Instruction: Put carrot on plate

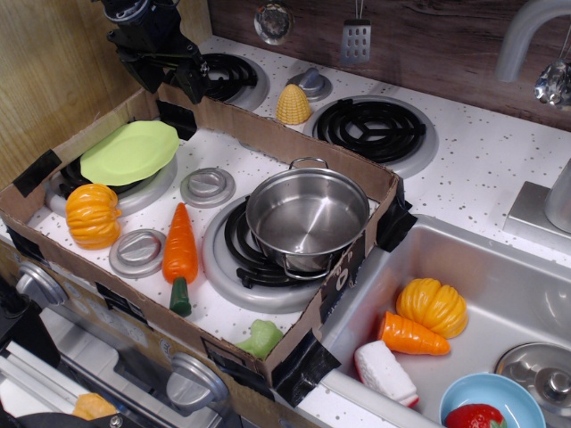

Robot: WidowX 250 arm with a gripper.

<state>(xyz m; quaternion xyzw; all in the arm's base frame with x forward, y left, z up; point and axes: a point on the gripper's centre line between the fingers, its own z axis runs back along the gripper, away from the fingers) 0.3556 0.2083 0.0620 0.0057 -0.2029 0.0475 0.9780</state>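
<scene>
The carrot [180,253] is long, glossy orange with a dark green stem end pointing toward the front. It lies on the white stove top inside a cardboard frame, between a grey knob disc and the front burner. The lime-green plate [130,152] rests tilted on the front-left burner, up and left of the carrot. My gripper [171,78] is black, at the back left above the cardboard wall, well away from the carrot. Its fingers stand apart and hold nothing.
A steel pot [306,218] sits on the front burner right of the carrot. An orange pumpkin [93,215] lies left. A cardboard wall [268,135] rings the stove. The sink [500,285] holds a pumpkin, a stemless carrot piece [410,336] and a blue bowl [489,403]. Yellow corn [293,105] stands behind.
</scene>
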